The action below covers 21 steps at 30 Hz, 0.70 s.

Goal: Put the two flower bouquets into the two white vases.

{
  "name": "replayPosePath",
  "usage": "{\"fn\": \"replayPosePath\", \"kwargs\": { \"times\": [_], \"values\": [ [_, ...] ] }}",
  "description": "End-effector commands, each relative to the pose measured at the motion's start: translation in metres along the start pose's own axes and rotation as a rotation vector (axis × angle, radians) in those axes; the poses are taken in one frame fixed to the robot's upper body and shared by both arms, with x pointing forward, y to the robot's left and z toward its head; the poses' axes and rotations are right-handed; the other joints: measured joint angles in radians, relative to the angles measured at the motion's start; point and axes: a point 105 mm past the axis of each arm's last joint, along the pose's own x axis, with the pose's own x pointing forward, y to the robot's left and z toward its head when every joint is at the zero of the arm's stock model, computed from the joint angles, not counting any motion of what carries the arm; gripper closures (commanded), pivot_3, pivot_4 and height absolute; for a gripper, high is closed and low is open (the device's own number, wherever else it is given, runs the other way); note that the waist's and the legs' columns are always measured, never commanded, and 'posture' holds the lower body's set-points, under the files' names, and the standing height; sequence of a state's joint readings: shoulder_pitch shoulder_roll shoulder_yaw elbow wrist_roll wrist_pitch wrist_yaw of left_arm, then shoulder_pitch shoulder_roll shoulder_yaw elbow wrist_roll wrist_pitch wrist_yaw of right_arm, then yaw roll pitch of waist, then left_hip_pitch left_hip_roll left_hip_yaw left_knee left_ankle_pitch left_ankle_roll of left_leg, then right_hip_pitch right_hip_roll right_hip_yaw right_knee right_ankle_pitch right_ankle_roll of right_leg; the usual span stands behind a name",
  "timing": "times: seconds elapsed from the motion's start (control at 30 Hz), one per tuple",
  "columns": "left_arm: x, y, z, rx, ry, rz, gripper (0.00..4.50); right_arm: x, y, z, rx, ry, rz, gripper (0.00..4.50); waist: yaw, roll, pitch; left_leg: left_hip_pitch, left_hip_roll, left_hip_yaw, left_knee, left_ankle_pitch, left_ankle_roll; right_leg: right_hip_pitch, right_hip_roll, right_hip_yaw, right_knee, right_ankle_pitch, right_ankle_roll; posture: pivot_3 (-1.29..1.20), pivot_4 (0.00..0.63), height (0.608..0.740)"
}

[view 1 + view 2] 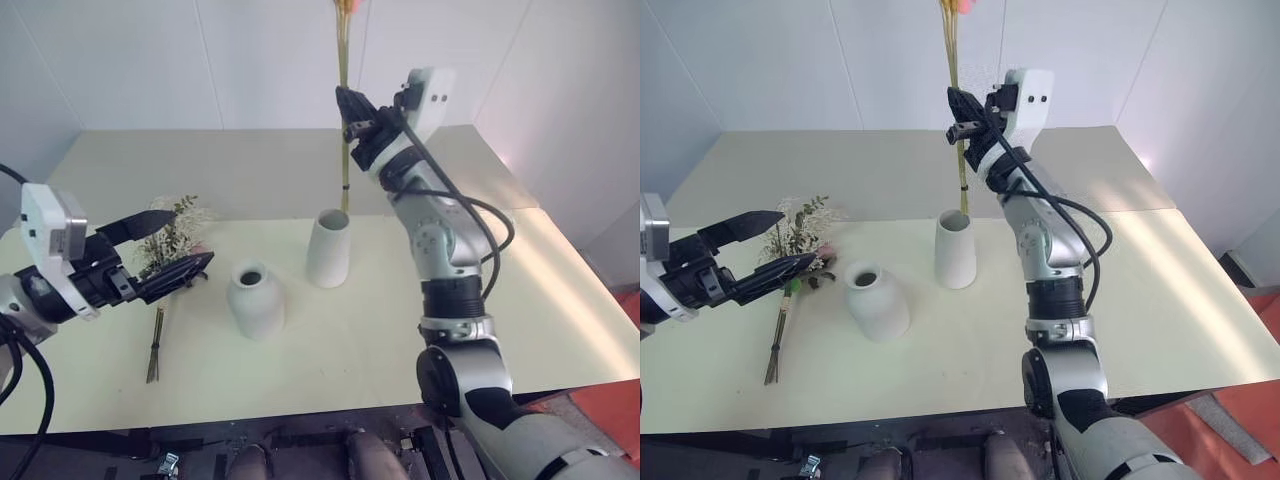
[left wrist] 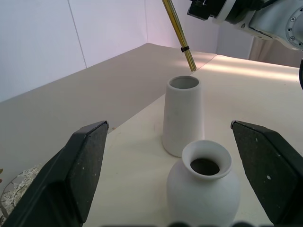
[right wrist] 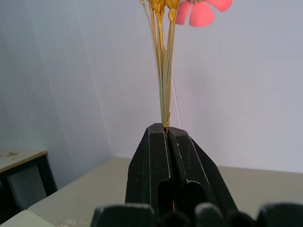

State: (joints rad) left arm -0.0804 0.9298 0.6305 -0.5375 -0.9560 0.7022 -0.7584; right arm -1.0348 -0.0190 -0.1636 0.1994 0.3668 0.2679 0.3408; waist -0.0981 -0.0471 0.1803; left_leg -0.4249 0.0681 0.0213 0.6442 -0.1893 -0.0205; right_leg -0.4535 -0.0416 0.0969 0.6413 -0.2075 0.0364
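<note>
Above the frame edge, wheat bunch (image 1: 343,90) tops are cut off.

A bare test room, lab-like. Plain white panel walls (image 1: 150,60) enclose one pale cream flat counter (image 1: 560,300). A red floor (image 1: 610,400) lies beside it.

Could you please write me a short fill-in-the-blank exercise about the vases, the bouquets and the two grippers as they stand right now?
1. The right gripper is shut on the stems of the ____ bouquet.
2. The stem ends hang just above the mouth of the ____ vase.
3. The bushy bouquet lies on the ____, beside the shorter vase.
4. The left gripper is ____ and holds nothing.

Missing words: wheat; taller; table; open
</note>
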Motion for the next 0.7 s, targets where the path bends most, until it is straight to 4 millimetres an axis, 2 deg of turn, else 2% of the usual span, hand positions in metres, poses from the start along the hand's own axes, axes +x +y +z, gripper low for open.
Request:
{"fn": "replayPosePath", "kwargs": {
  "times": [0.03, 0.23, 0.37, 0.5, 0.7],
  "values": [
    [0.001, -0.004, 0.008, 0.023, -0.012, -0.018, 0.0, 0.001, 0.009, 0.027, -0.04, -0.123, 0.015, 4.48, 0.0, 0.0, 0.0, 0.0, 0.0, 0.0, 0.0, 0.0, 0.0, 0.0, 0.0, 0.0, 0.0, 0.0, 0.0, 0.0, 0.15, 0.74],
    [0.0, -0.004, 0.008, 0.019, -0.012, -0.015, 0.0, 0.002, 0.014, 0.018, -0.022, -0.116, 0.019, 4.48, -0.001, 0.0, 0.0, 0.0, 0.0, 0.0, 0.0, 0.0, 0.0, 0.0, 0.0, 0.0, 0.0, 0.0, 0.0, 0.0, 0.15, 0.74],
    [-0.001, -0.004, 0.009, 0.019, -0.011, -0.013, 0.0, -0.002, 0.017, -0.001, -0.026, -0.082, 0.011, 4.48, 0.0, 0.0, 0.0, 0.0, 0.0, 0.0, 0.0, 0.0, 0.0, 0.0, 0.0, 0.0, 0.0, -0.001, 0.0, 0.0, 0.15, 0.74],
    [-0.001, -0.004, 0.01, 0.021, -0.01, -0.013, 0.0, -0.011, 0.021, -0.016, -0.031, -0.07, 0.023, 4.48, 0.0, 0.0, 0.0, 0.0, 0.0, 0.0, 0.0, 0.0, 0.0, 0.0, 0.0, 0.0, 0.001, -0.001, 0.0, 0.0, 0.15, 0.74],
    [0.0, -0.005, 0.011, 0.031, -0.004, -0.021, 0.0, -0.026, 0.014, -0.032, -0.039, -0.077, -0.002, 4.48, 0.0, 0.0, 0.0, 0.0, 0.0, 0.0, 0.0, 0.0, 0.0, 0.0, 0.0, 0.0, 0.001, -0.001, 0.0, 0.0, 0.15, 0.74]
  ]
}}
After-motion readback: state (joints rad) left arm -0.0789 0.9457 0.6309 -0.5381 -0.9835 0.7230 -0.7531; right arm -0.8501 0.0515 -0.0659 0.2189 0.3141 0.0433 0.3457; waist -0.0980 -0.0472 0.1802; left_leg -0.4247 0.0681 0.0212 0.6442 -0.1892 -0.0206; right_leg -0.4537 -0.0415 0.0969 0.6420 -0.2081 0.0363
